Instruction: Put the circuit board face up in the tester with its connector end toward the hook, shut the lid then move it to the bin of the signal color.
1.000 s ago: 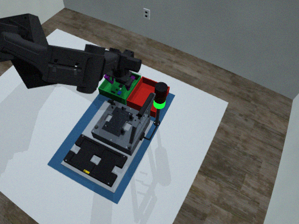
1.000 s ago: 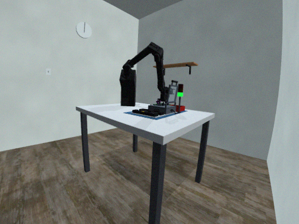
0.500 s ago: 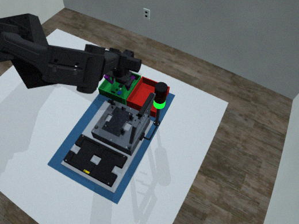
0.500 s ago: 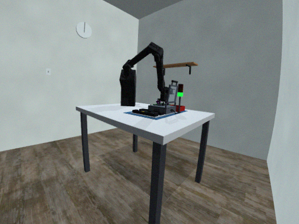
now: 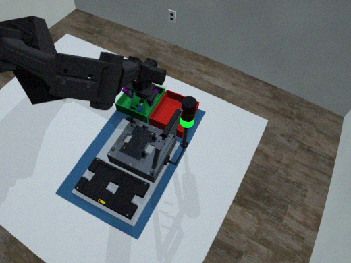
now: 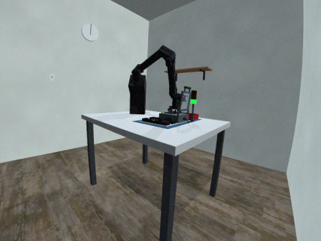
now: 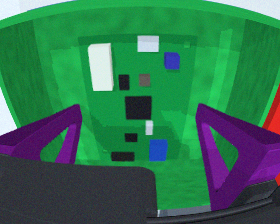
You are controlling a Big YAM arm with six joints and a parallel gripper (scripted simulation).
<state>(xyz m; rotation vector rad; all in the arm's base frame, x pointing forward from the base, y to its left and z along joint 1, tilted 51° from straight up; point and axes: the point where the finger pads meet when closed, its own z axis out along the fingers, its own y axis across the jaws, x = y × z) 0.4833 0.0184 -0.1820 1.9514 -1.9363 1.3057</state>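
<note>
The green circuit board lies face up on the floor of the green bin, its white connector toward the far side in the wrist view. My gripper hangs just over the bin, open, with its purple fingers standing wide on either side of the board and apart from it. In the top view the gripper sits inside the green bin's opening. The signal tower shows green. The tester stands with its lid raised and its plate bare.
The red bin stands right beside the green one; its wall shows at the right edge of the wrist view. The black tray lies at the near end of the blue mat, both pockets without a board.
</note>
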